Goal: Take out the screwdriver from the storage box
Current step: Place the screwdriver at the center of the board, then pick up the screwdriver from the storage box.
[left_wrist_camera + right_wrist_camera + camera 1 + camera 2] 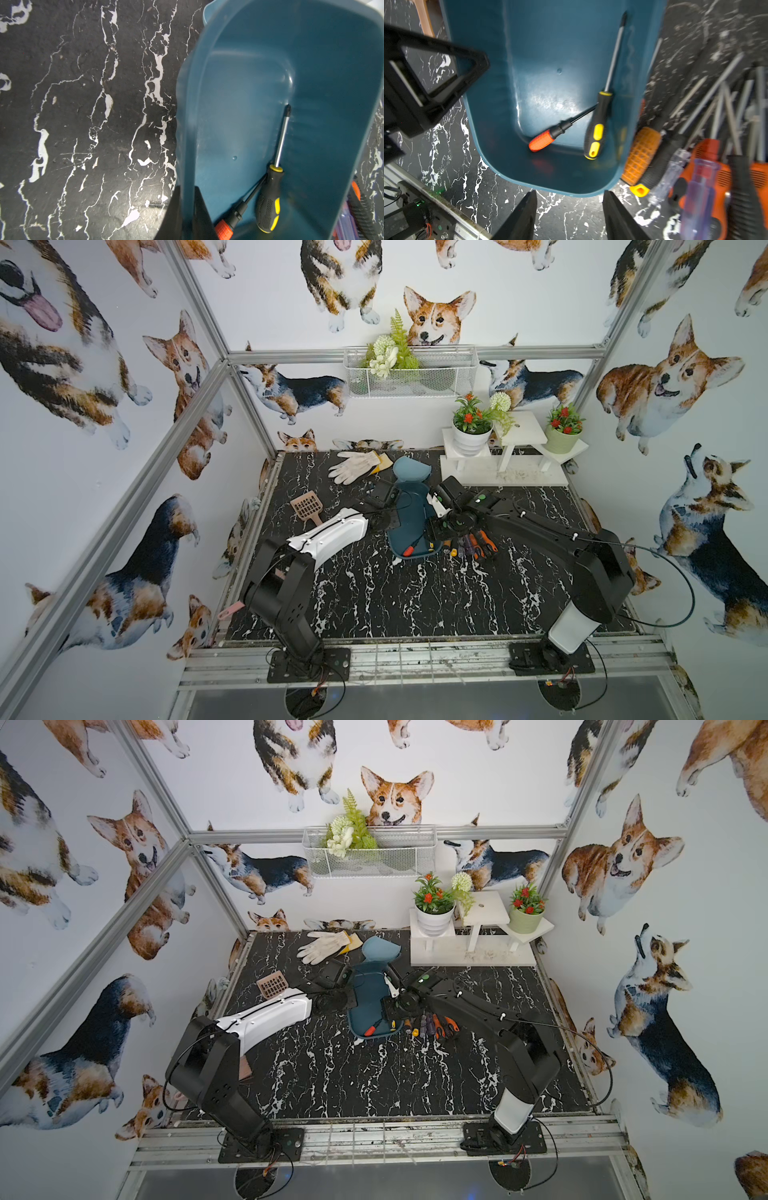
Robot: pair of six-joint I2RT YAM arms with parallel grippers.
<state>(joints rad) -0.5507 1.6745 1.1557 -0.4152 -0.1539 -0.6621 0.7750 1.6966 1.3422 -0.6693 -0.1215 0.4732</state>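
The left fingers (200, 209) are pinched narrow on one long wall of the storage box (239, 99), one inside the rim and one outside. The right fingers (525, 216) stand apart with nothing between them. They hang over the black marbled surface (566, 216) just outside the box's short end wall, the end where the tools lie.

Inside the storage box, at that end, lie two screwdrivers. The yellow-and-black screwdriver (596, 128) lies along the long wall opposite the left fingers. Its handle is in the corner and its bright shaft points towards the box's other end. The orange-handled screwdriver (542, 140) lies aslant on the box floor, its dark shaft running up to the yellow-and-black handle. The rest of the box floor is bare.

Outside the box, just beside the long wall opposite the left fingers, a pile of screwdrivers (695, 166) with orange, black and clear handles lies on the surface. It shows in both top views (473, 545) (432, 1027).

Beyond the box's far end, just beside it, a lighter blue dustpan (409, 470) stands. A pale glove (353, 466) lies near that. A brown slotted scoop (307, 506) lies well apart from the box, on the side of the wall the left fingers hold.
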